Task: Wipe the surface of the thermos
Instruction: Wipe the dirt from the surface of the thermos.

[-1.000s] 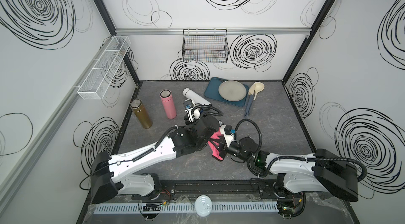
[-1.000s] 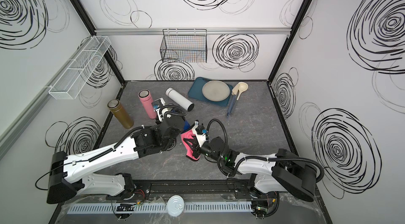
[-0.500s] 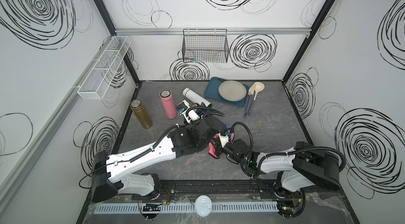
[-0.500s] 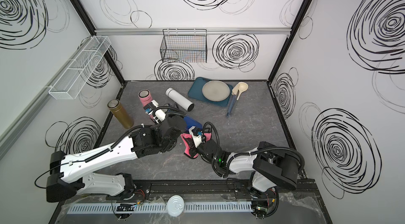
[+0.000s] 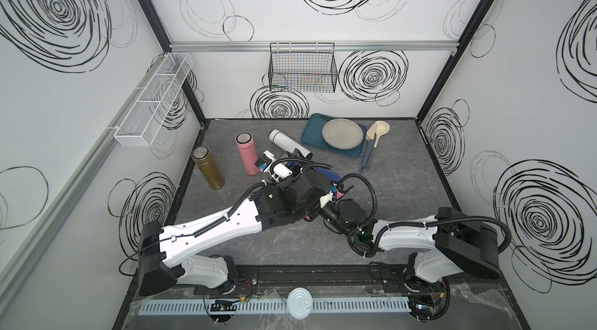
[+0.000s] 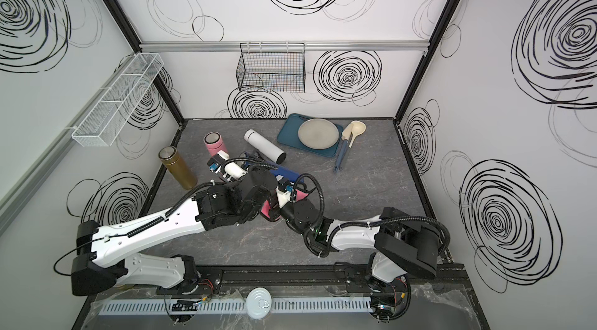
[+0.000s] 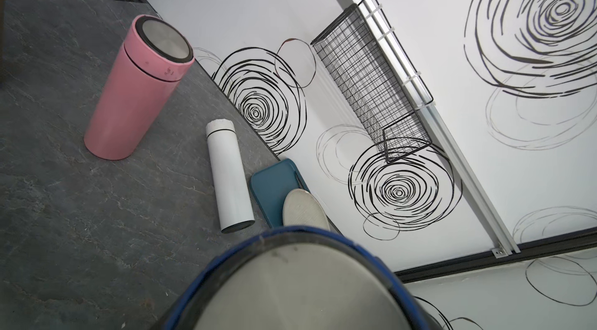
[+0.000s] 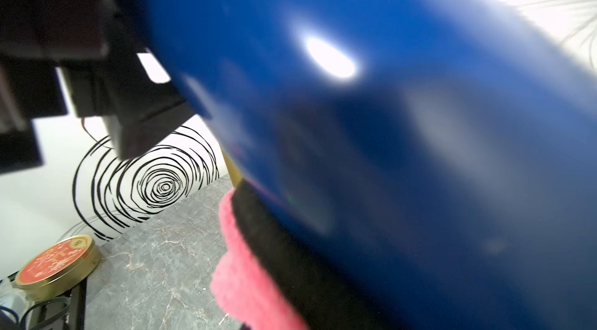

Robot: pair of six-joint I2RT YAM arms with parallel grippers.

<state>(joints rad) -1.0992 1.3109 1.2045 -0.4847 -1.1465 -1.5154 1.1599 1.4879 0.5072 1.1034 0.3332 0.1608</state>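
Since a moment ago my right elbow has moved inward a little. My left gripper (image 5: 311, 183) clamps the glossy blue thermos (image 8: 355, 118), a smooth cylinder with a brushed-steel cap, just beside my right gripper (image 5: 329, 202), which pinches the fluffy pink cloth (image 8: 245, 280) against its side.

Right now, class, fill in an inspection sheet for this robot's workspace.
Surface: grey marbled tabletop, no spills seen.
Job's things: blue thermos held tilted; pink cloth at its side.
Clutter: pink thermos and gold thermos upright; white thermos lying; tray with plate, spoon beside.
Grippers: left gripper shut on blue thermos; right gripper shut on pink cloth.
Cables: black hoses loop over both wrists.
Surroundings: wire basket, mesh shelf on walls.
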